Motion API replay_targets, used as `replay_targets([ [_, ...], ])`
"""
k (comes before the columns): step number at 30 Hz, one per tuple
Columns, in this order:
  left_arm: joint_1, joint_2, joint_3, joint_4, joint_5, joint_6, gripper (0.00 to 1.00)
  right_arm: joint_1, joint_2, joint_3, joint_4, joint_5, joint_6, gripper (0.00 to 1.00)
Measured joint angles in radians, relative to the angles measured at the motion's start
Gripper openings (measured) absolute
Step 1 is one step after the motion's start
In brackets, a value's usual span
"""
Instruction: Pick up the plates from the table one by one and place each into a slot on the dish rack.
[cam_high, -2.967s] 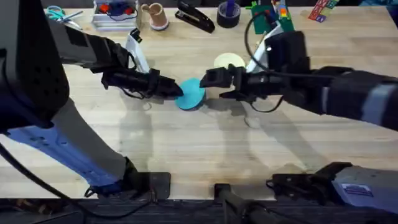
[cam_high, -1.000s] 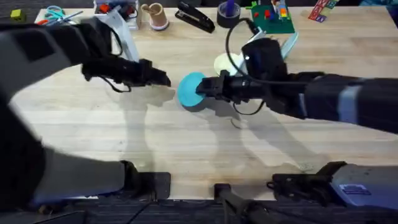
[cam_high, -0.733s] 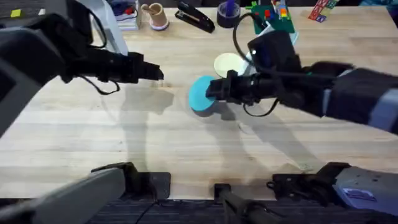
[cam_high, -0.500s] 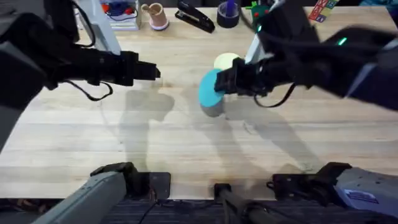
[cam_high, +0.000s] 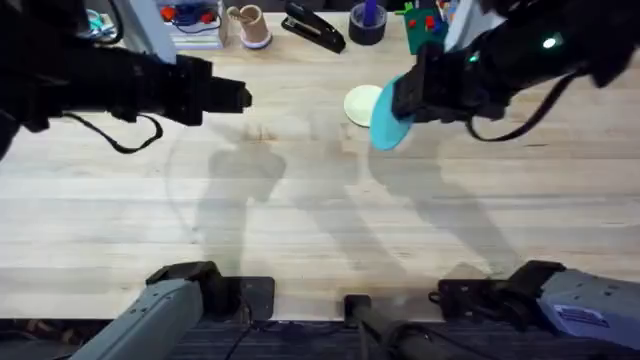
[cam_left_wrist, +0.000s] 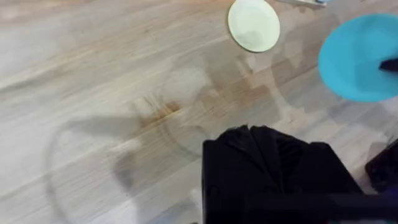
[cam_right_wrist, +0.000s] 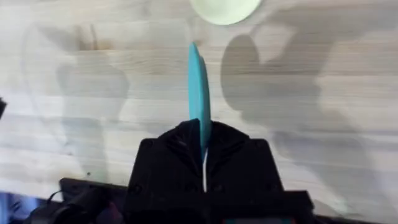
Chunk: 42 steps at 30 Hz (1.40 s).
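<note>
right tool (cam_right_wrist: 202, 146) clamped on the blue plate (cam_high: 388, 125), held on edge above the surface (cam_high: 300, 200) beside the cream plate (cam_high: 362, 103) lying flat; left tool (cam_high: 240, 97) fingers together, holding nothing.

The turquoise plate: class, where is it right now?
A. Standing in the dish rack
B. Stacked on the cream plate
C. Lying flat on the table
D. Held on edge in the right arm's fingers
D: the turquoise plate stands edge-on, clamped in the right gripper, above the table.
</note>
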Motion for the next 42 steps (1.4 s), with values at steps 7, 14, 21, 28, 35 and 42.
replay_targets([
  [7,-0.156,0.0,0.054,-0.022,-0.136,0.007,0.038,0.0,0.0,0.098,-0.143,0.124,-0.007,0.029],
  [14,-0.22,0.0,0.057,-0.022,-0.226,0.018,0.646,-0.018,-0.001,0.145,-0.182,0.178,-0.003,0.03],
  [21,-0.22,0.0,0.057,-0.022,-0.251,0.018,0.995,-0.098,-0.001,0.145,-0.201,0.192,0.056,0.029],
  [28,-0.22,0.0,0.057,-0.021,-0.252,0.018,0.995,-0.155,0.005,0.191,-0.272,0.196,0.094,0.029],
  [35,-0.22,0.0,0.057,-0.021,-0.253,0.018,0.995,-0.176,0.101,0.375,-0.381,0.22,0.111,0.029],
  [42,-0.22,0.0,0.057,-0.021,-0.253,0.018,0.994,-0.197,0.219,0.529,-0.452,0.27,0.118,0.029],
])
